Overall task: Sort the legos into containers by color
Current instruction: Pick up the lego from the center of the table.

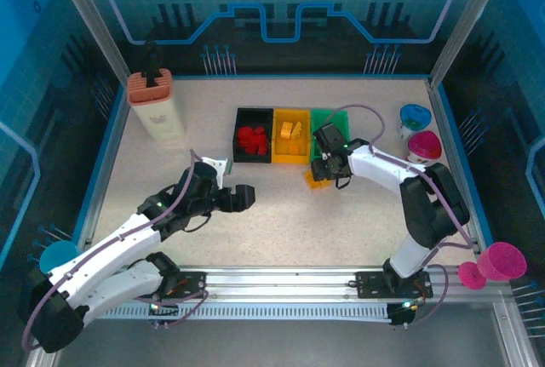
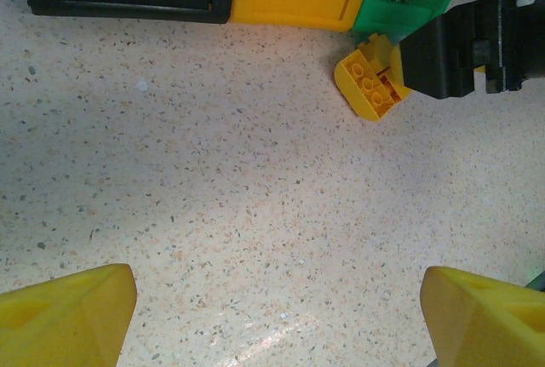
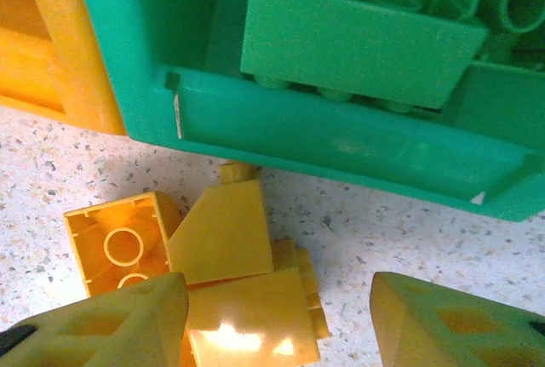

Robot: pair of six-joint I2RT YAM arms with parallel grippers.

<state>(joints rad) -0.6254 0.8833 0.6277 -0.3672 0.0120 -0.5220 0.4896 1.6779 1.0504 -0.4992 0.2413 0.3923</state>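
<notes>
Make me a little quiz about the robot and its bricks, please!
1. True or false: the black bin holds blue bricks.
2. What colour are the loose bricks lying on the table? A red, B yellow, C green.
3. Which arm has its jaws at those loose bricks?

Key
1. False: it holds red bricks.
2. B.
3. The right arm's jaws.
</notes>
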